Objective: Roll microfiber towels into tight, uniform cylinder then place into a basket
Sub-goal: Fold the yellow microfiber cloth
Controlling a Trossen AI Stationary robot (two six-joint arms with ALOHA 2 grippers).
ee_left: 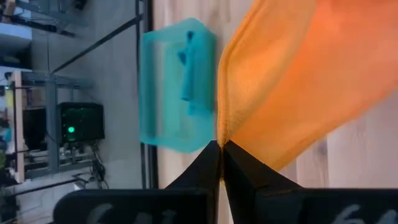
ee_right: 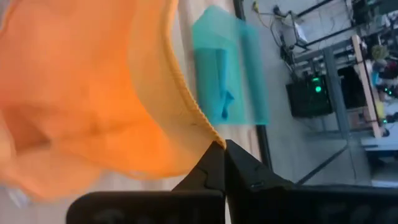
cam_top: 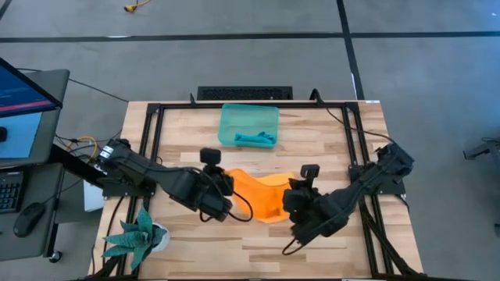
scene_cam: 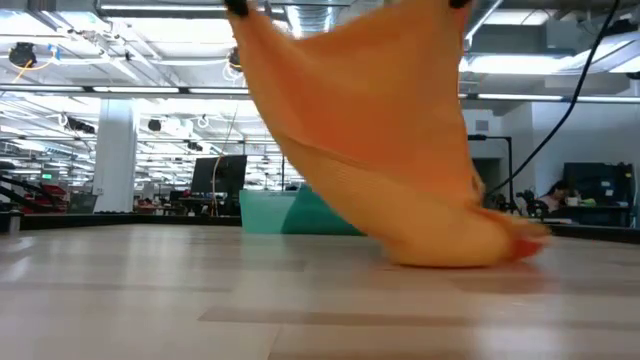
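Both arms hold the orange towel [cam_top: 262,195] up over the middle of the surface [cam_top: 328,140]: the left end effector [ee_left: 221,144] is clamped on one corner, the right end effector [ee_right: 219,144] on another, and the lower fold drags on the wood. To do this well, I would keep both grips level, pull the top edge taut, and lay it flat before rolling. The basket [cam_top: 226,125], near the far edge, already holds the blue towel [cam_top: 256,139].
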